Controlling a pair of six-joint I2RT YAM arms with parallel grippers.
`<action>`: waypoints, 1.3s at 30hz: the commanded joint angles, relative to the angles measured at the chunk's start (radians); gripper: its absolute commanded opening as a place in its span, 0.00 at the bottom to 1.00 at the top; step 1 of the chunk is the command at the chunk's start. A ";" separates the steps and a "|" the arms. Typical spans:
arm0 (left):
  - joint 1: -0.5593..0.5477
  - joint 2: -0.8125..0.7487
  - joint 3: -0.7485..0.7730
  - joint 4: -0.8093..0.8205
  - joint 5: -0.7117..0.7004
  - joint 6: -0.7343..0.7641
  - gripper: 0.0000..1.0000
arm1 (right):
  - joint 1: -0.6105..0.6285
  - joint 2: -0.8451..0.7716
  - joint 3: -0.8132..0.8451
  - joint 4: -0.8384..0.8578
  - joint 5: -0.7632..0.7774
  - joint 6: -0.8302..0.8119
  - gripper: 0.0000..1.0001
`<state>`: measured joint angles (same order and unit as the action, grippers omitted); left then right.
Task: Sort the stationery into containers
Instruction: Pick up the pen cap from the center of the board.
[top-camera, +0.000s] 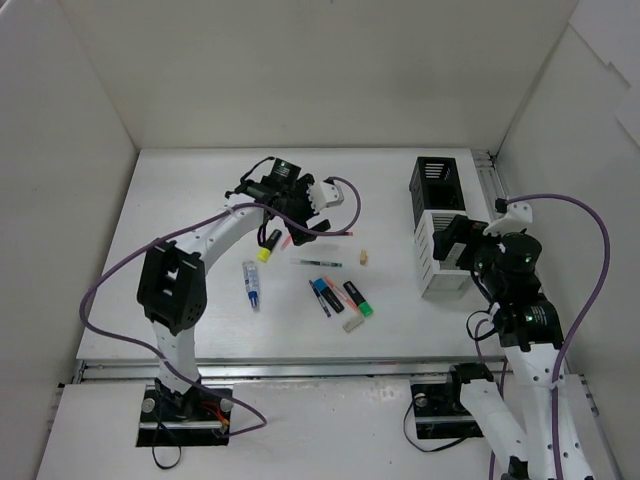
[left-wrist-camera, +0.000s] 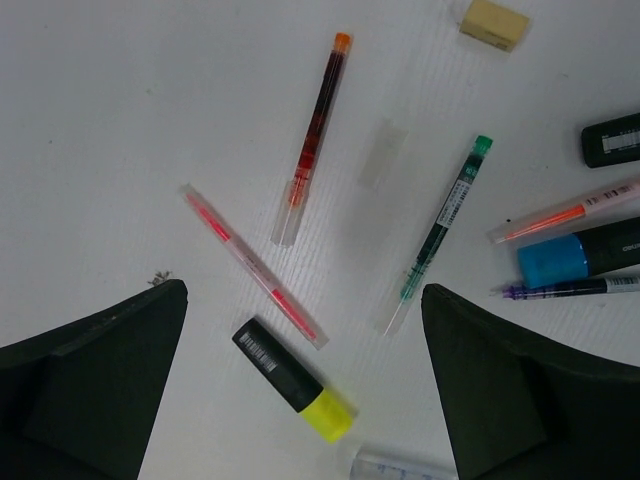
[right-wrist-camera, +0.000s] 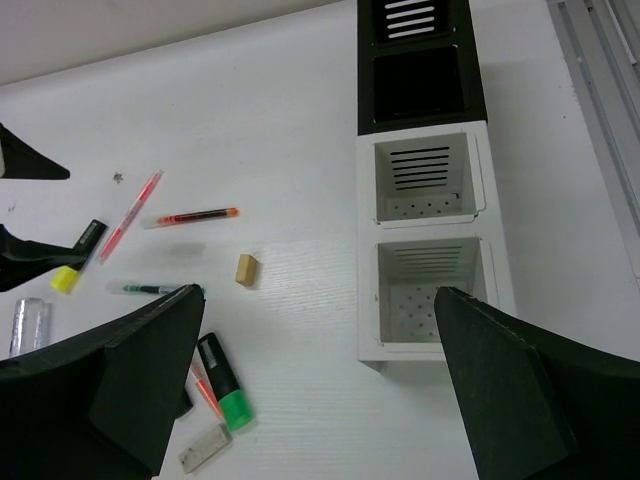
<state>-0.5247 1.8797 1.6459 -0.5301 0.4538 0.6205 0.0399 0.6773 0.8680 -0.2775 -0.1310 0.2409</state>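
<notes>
- Left gripper (left-wrist-camera: 303, 290) hung wide open above spread pens (left-wrist-camera: 315, 130); yellow highlighter (left-wrist-camera: 293, 380) and pink pen (left-wrist-camera: 255, 268) lay between its fingers.
- Bare table (right-wrist-camera: 300, 180) ran between eraser (right-wrist-camera: 246, 269) and white box (right-wrist-camera: 425, 230).
- White box compartments faced open upward, black box (right-wrist-camera: 415, 46) touching behind.
- Right gripper (right-wrist-camera: 318, 292) gaped at its near end.

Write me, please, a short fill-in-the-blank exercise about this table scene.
1. Seen from the right wrist, both compartments of the white container are ____.
2. The highlighter lying nearest the left hand has a black body and a ____ end.
3. The left hand and the right hand both stand ____, holding nothing.

Missing words: empty; yellow; open.
</notes>
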 joint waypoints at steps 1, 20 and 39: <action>-0.001 -0.001 0.052 0.070 0.017 0.030 0.99 | -0.006 0.011 0.034 0.024 0.001 -0.020 0.98; -0.083 0.194 0.112 0.084 0.063 0.022 0.70 | -0.003 0.079 0.031 -0.025 -0.059 -0.022 0.98; -0.083 0.265 0.086 0.125 0.062 0.042 0.53 | -0.005 0.093 0.031 -0.025 -0.081 -0.023 0.98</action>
<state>-0.6125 2.1658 1.7184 -0.4431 0.4969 0.6376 0.0399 0.7509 0.8680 -0.3359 -0.1921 0.2321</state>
